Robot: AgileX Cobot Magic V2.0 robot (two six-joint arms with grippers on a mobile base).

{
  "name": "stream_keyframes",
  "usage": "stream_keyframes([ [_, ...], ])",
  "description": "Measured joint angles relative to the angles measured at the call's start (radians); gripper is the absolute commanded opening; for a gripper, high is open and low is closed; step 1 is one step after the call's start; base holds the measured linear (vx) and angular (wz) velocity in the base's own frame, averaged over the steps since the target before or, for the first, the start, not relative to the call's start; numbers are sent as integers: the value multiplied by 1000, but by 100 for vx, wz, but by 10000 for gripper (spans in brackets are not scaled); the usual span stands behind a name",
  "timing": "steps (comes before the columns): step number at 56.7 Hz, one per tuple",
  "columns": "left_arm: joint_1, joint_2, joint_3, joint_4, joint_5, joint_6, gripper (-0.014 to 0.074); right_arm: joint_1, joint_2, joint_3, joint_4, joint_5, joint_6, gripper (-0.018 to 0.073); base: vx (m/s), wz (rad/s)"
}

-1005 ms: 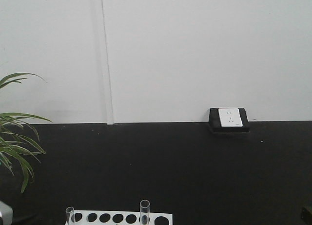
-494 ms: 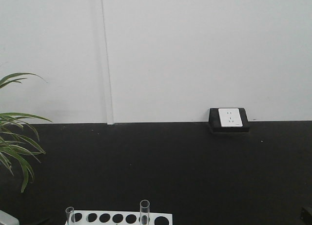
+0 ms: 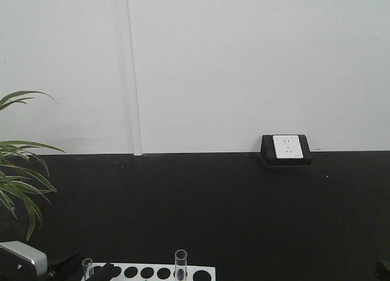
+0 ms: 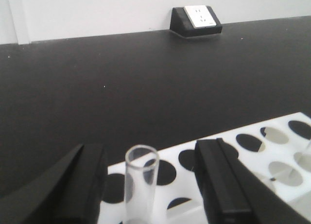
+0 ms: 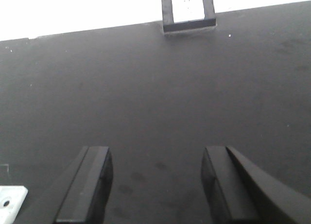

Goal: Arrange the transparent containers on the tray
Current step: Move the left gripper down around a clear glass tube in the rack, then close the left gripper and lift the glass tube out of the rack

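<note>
1. Left claw (image 4: 151, 161) is sitting with its jaws apart, straddling one clear test tube (image 4: 141, 185); gaps are showing on both sides, no contact.
2. That tube is standing upright in the white holed rack (image 4: 284, 187), lower centre of the left wrist view. In the front view it is sitting at the rack's left end.
3. Second test tube (image 3: 180, 264) is standing upright further right in the rack, bottom centre of the front view.
4. Right claw (image 5: 155, 182) is hanging with its jaws apart over bare black counter (image 5: 155, 88), gripping nothing.
5. Wall socket (image 3: 286, 148) is sitting at the counter's far edge; plant (image 3: 18, 177) is showing at the left edge of the frame.
</note>
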Motion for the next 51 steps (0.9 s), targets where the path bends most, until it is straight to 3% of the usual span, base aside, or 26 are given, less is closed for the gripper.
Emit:
stream_keyframes([
  [17, 0, 83, -2, -2, -81, 3, 431, 0, 0, 0, 0, 10, 0, 478, 0, 0],
  [51, 0, 100, -2, -10, -119, 40, 126, 0, 0, 0, 0, 10, 0, 478, 0, 0],
])
